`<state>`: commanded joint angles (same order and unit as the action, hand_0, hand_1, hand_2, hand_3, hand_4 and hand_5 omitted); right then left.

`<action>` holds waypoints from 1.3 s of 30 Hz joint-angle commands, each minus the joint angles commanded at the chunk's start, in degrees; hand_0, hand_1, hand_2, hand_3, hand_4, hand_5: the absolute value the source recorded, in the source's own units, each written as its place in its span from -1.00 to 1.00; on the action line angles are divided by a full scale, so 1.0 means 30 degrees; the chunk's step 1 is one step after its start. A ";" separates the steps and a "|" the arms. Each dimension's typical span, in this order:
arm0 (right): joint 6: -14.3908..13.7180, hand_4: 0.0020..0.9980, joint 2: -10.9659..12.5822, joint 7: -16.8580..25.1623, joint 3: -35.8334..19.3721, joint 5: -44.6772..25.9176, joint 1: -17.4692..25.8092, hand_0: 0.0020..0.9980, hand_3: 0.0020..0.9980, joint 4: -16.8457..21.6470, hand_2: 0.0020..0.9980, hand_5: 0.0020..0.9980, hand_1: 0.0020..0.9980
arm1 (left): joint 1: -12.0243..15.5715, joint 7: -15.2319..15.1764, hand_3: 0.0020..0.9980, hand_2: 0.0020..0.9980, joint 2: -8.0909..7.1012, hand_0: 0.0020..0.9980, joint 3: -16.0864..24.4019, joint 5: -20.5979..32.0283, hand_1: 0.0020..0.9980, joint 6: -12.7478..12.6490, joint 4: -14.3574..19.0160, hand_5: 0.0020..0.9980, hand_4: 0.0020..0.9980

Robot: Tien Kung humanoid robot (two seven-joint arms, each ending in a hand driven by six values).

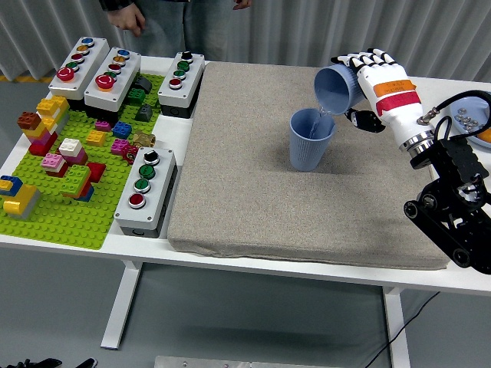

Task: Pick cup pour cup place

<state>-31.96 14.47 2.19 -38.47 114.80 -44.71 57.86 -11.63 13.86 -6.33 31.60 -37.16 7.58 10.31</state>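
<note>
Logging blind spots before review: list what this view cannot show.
- Water level in the standing cup: head view, hidden by its wall.
- Right hand palm on the tilted cup: cup covers it.
- Person: cut off by the top edge.
- Left arm: outside the frame.

The right arm point(449, 203) reaches in from the right edge, wrist rolled inward, its white-gloved right hand point(374, 83) raised with fingers curled around a tipped cup point(335, 88).

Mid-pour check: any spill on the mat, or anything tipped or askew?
Nothing stands out. The right hand tilts the held cup over the upright cup, and the stream lands inside it. No wet patch shows on the grey mat.
</note>
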 joint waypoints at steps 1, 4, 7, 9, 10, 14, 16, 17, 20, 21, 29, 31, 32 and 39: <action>-0.0025 0.40 0.0041 -0.0015 0.0113 0.0021 -0.0066 0.87 0.28 -0.0018 0.31 -1.00 0.56 | -0.0003 -0.0001 0.29 0.64 -0.0003 0.56 -0.0009 0.0006 0.53 0.0002 0.0000 1.00 0.02; -0.0095 0.41 0.0176 -0.0129 0.0428 0.0126 -0.0242 0.88 0.28 -0.0099 0.32 -1.00 0.56 | -0.0005 -0.0009 0.29 0.64 -0.0012 0.56 -0.0015 0.0029 0.52 0.0000 0.0000 1.00 0.02; -0.0220 0.41 0.0255 -0.0175 0.0545 0.0257 -0.0294 0.88 0.28 -0.0098 0.32 -1.00 0.56 | -0.0008 -0.0015 0.29 0.64 -0.0029 0.56 -0.0041 0.0045 0.52 0.0004 0.0000 1.00 0.02; -0.0276 0.41 0.0269 -0.0233 0.0484 0.0243 -0.0292 0.88 0.28 -0.0120 0.32 -1.00 0.56 | -0.0020 -0.0022 0.29 0.64 -0.0030 0.56 -0.0059 0.0073 0.52 0.0000 0.0000 1.00 0.02; -0.0289 0.42 0.0272 -0.0252 0.0465 0.0235 -0.0291 0.88 0.27 -0.0124 0.32 -1.00 0.56 | -0.0025 -0.0025 0.29 0.64 -0.0028 0.56 -0.0056 0.0081 0.53 -0.0003 0.0000 1.00 0.02; -0.0398 0.42 0.0324 -0.0451 0.0431 0.0493 -0.0322 0.88 0.27 -0.0007 0.32 -1.00 0.56 | -0.0057 -0.0017 0.29 0.64 -0.0042 0.56 0.0008 0.0028 0.53 -0.0004 0.0000 1.00 0.02; -0.0462 0.41 0.0332 -0.0555 0.0430 0.0592 -0.0348 0.88 0.27 0.0025 0.32 -1.00 0.56 | -0.0064 -0.0012 0.29 0.64 -0.0044 0.56 0.0041 0.0001 0.53 -0.0005 0.0000 1.00 0.02; -0.0471 0.41 0.0333 -0.0566 0.0431 0.0600 -0.0351 0.88 0.27 0.0028 0.32 -1.00 0.56 | -0.0065 -0.0012 0.29 0.64 -0.0044 0.56 0.0043 -0.0001 0.53 -0.0005 0.0000 1.00 0.02; -0.0467 0.41 0.0331 -0.0714 0.0486 0.0706 -0.0375 0.88 0.27 -0.0031 0.32 -1.00 0.56 | -0.0072 -0.0006 0.29 0.64 -0.0043 0.56 0.0035 0.0005 0.53 -0.0005 0.0000 1.00 0.02; -0.0466 0.41 0.0330 -0.0724 0.0489 0.0709 -0.0375 0.88 0.27 -0.0034 0.32 -1.00 0.56 | -0.0072 -0.0005 0.29 0.64 -0.0043 0.56 0.0038 0.0002 0.53 -0.0005 0.0000 1.00 0.02; -0.0421 0.40 0.0237 -0.0931 0.0381 0.0743 -0.0335 0.89 0.27 0.0053 0.32 -1.00 0.56 | -0.0081 -0.0019 0.29 0.64 -0.0048 0.56 -0.0051 0.0085 0.53 -0.0005 0.0000 1.00 0.02; -0.0411 0.40 0.0221 -0.0958 0.0377 0.0720 -0.0321 0.89 0.27 0.0045 0.32 -1.00 0.56 | -0.0089 -0.0016 0.29 0.64 -0.0044 0.56 -0.0042 0.0077 0.53 -0.0006 0.0000 1.00 0.02; -0.0406 0.40 0.0202 -0.0974 0.0384 0.0711 -0.0308 0.89 0.27 0.0047 0.32 -1.00 0.56 | -0.0089 -0.0017 0.29 0.64 -0.0046 0.56 -0.0059 0.0094 0.53 -0.0004 0.0000 1.00 0.02; -0.0390 0.41 0.0056 -0.1062 0.0439 0.0633 -0.0209 0.89 0.26 0.0081 0.33 -1.00 0.56 | -0.0076 -0.0001 0.29 0.64 -0.0037 0.56 -0.0039 0.0053 0.53 0.0006 0.0000 1.00 0.02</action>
<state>-33.13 14.64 -1.00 -37.16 116.70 -45.34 58.11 -11.86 13.86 -6.44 31.48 -37.00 7.60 10.31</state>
